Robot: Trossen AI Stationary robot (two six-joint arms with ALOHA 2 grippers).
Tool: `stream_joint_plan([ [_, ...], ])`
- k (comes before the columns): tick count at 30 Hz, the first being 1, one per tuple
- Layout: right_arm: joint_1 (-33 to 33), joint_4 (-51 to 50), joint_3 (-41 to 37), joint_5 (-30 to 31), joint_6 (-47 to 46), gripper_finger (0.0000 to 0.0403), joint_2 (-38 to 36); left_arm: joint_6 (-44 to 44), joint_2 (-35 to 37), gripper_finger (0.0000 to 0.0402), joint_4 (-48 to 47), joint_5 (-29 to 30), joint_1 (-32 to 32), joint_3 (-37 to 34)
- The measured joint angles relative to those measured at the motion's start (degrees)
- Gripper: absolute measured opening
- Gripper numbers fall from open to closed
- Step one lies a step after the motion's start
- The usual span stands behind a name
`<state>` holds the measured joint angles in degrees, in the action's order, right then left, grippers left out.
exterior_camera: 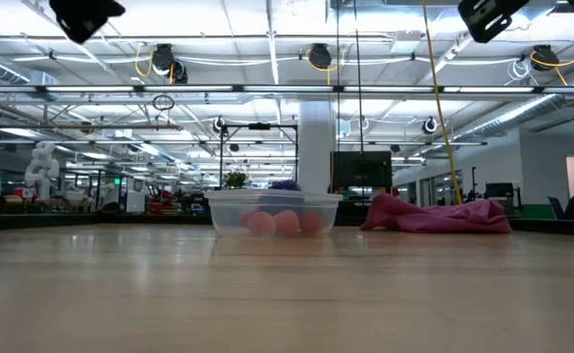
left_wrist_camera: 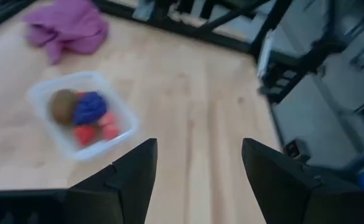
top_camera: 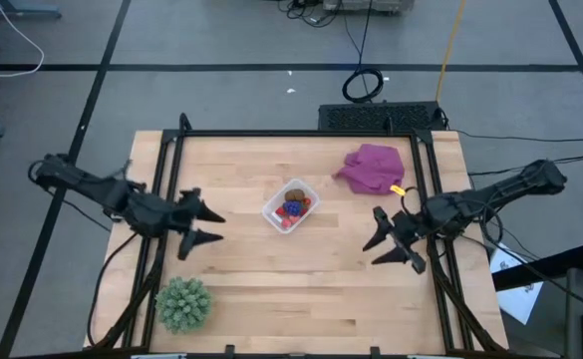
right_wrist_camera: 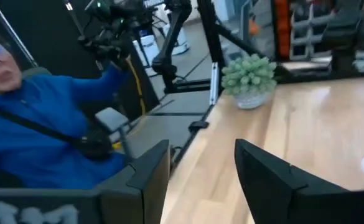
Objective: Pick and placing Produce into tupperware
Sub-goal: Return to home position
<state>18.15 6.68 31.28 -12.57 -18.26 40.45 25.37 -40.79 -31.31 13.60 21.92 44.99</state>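
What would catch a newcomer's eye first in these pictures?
The clear tub in the middle of the table, holding toy fruits. In the high view, a purple cloth lies to its upper right and a spiky plant at the lower left corner. The left gripper and right gripper hang open on either side.

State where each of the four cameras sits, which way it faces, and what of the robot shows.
High: above the table, looking straight down; left arm, right arm, open left fingers and right fingers.
Low: at tabletop height, level towards tub and cloth; arm parts at top.
Left wrist: on left arm, facing the tub; own fingers nearest.
Right wrist: on right arm, facing the plant and a person; own fingers nearest.
Shared: high, low and left wrist show tub and cloth.
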Motion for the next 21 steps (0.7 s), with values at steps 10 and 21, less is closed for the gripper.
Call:
stream_joint_plan([
  [10, 1.52, 15.81, -10.35, 15.24, 7.35, 0.0173, 2.21, 2.68, 0.30, 0.0239, 25.41, 7.54, 1.45, -20.86],
  [21, -17.54, 21.64, -16.25, 4.88, 6.71, 0.0173, -0.12, -9.86, 0.37, 0.0239, 30.55, -3.97, -18.87, -23.75],
])
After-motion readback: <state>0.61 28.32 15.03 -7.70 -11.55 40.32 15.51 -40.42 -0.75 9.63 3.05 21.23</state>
